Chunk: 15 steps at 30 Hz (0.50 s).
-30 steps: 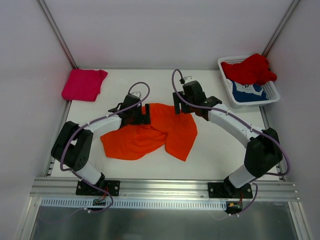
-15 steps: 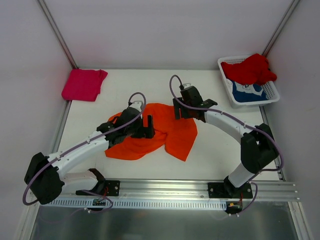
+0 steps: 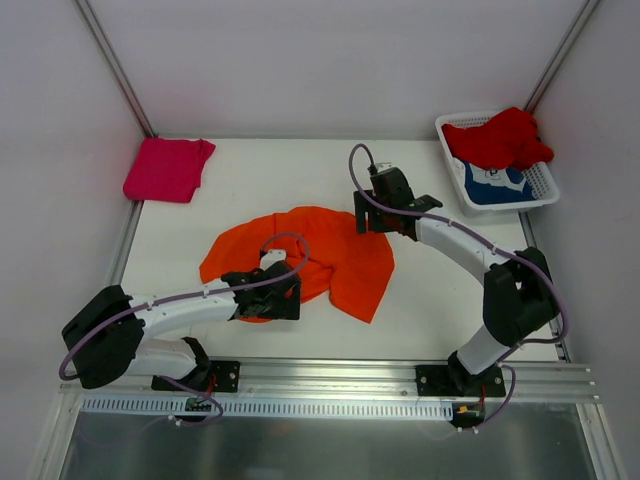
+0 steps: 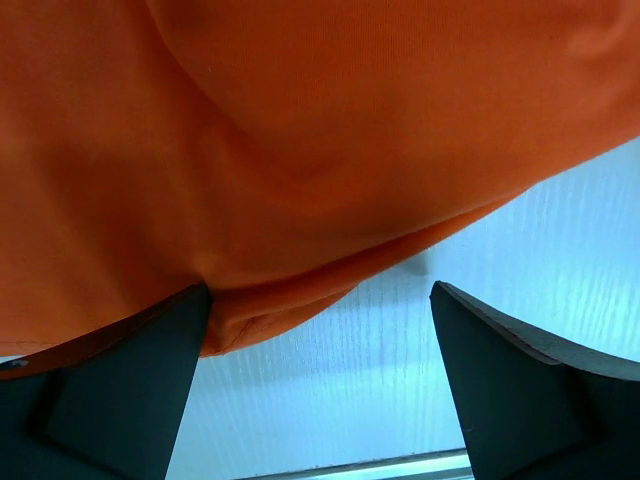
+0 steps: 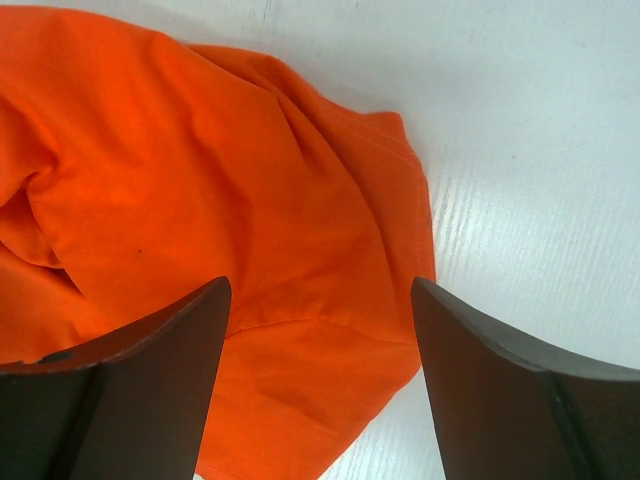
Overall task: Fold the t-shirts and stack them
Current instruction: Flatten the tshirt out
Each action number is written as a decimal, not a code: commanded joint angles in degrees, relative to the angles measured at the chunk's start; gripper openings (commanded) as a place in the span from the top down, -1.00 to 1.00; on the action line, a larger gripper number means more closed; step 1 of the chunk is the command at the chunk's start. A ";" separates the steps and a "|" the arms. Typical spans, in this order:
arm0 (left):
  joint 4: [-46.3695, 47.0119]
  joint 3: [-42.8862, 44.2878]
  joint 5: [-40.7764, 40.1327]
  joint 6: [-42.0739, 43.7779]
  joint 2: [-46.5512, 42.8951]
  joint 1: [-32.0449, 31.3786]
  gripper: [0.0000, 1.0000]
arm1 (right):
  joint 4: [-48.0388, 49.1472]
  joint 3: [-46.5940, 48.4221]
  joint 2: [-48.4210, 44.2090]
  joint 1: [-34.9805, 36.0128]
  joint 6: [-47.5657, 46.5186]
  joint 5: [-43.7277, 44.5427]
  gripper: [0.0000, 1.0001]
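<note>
A bright orange t-shirt lies crumpled and spread in the middle of the table. My left gripper is low at its near edge, open; in the left wrist view the orange cloth lies ahead of the gripper, bare table shows between the fingers, and the hem touches the left finger. My right gripper is open above the shirt's far right corner, nothing held. A folded magenta-pink t-shirt lies at the far left. A red t-shirt and a blue one with white print lie in the basket.
The white lattice basket stands at the far right corner. Grey walls and metal posts close the back and sides. A metal rail runs along the near edge, by the arm bases.
My left arm has swung from the shirt's far left side toward the near edge and dropped low. The shirt's left part lies as it did before. The right gripper has hardly moved.
</note>
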 commanded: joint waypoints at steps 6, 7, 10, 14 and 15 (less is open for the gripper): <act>-1.49 0.28 -6.07 -2.07 4.21 -0.91 -0.72 | 1.16 -0.59 -5.34 -0.70 1.69 -4.09 -0.43; -1.49 0.45 -5.89 -1.81 5.00 -0.91 -0.67 | 1.51 -1.81 -5.86 -0.52 2.04 -4.71 -0.42; -1.49 1.24 -5.63 -1.89 6.32 -0.91 -0.18 | 2.39 -4.45 -8.58 0.00 3.36 -5.15 -0.30; -1.49 2.21 -6.24 -1.89 7.38 -0.91 0.26 | 2.57 -9.28 -12.63 1.59 4.59 -4.54 -0.28; -1.49 2.47 -6.42 -1.63 7.64 -0.91 0.34 | 2.05 -9.99 -14.12 2.11 4.85 -4.19 -0.29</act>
